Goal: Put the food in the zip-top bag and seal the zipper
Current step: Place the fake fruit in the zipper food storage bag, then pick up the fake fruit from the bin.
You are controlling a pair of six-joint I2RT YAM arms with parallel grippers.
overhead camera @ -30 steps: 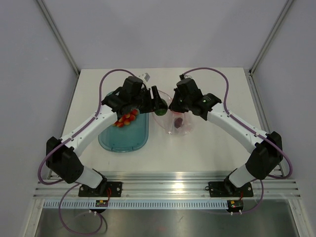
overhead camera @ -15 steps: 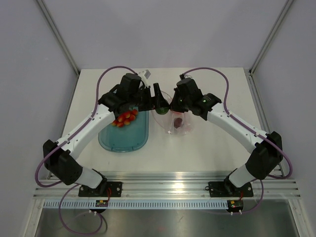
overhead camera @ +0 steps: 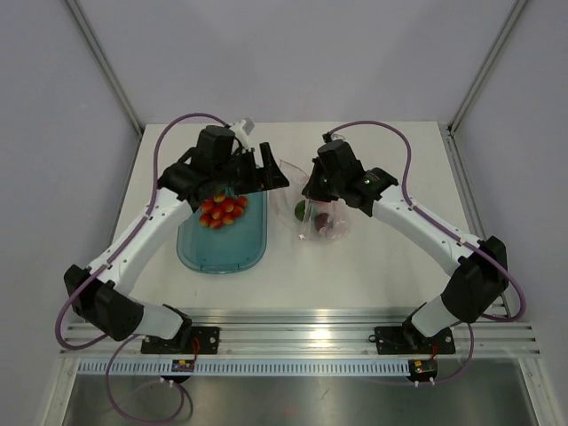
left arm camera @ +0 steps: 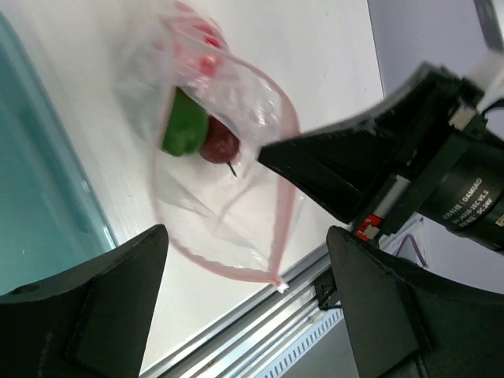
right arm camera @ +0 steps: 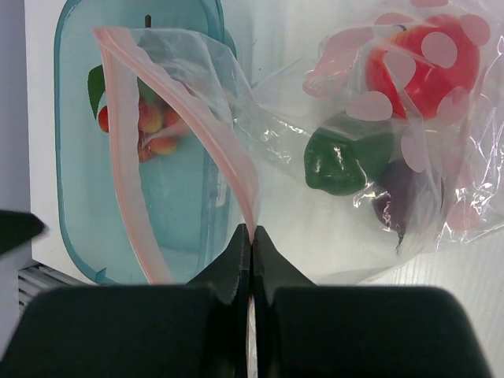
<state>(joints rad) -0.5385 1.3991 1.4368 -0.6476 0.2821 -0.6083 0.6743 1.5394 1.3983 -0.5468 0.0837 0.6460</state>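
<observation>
Just right of the teal tray (overhead camera: 222, 253), the zip-top bag (overhead camera: 324, 226) lies on the white table (overhead camera: 382, 266) with its mouth on the tray side, lifted and gaping. My right gripper (right arm camera: 250, 236) has its fingers pressed together on the bag's mouth edge, pinching the pinkish zipper (right arm camera: 126, 142) strip, which loops out from the pinch towards the tray. Three pieces of food already sit inside the bag, away from the tray: a green pepper (right arm camera: 346, 161), a red piece behind the bag's pale spots (right arm camera: 421, 67) and a dark purple piece (right arm camera: 402, 201), all touching or just beside one another. My left gripper (overhead camera: 271, 173) hangs above the tray's far right corner, fingers spread wide and holding nothing; through its wrist camera I look down between them into the open bag. At the far end of the tray rests a cluster of red and orange fruits (overhead camera: 224, 211), huddled together. Both arms reach inward over the table from either side of the tray.
</observation>
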